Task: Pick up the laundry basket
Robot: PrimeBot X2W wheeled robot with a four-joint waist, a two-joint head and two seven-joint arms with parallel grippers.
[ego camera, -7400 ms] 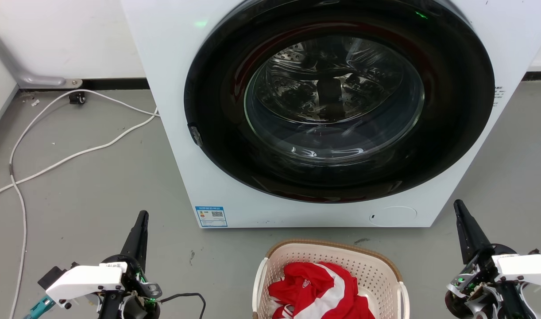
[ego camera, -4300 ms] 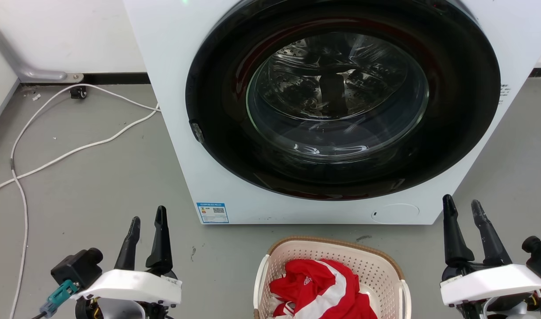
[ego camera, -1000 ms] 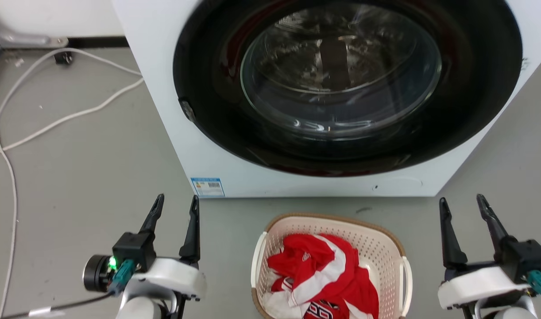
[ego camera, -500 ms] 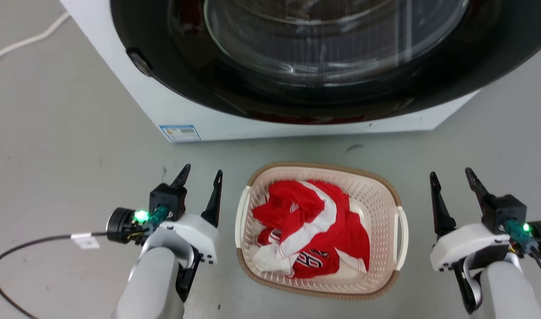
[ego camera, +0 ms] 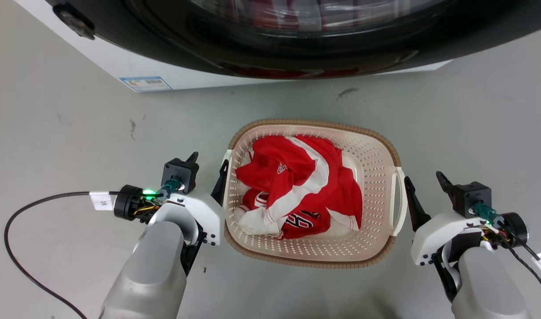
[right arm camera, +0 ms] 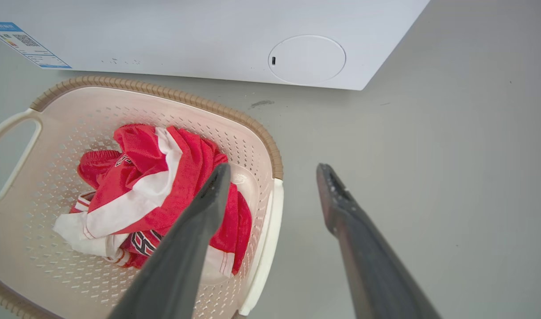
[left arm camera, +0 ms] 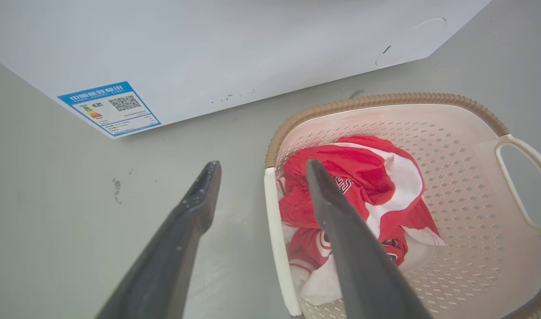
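Laundry basket (ego camera: 310, 122) holds red-white garment (ego camera: 297, 177) (crumpled); left claw (ego camera: 208, 160), right claw (ego camera: 422, 177) both spread, empty.

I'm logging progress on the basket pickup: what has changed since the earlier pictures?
Both grippers opened and moved down. The left gripper now has its fingers either side of the laundry basket's left handle, and the right gripper is still just outside the right handle. Neither has closed. The head view tilted down. The basket stays on the floor, red-and-white garment inside.
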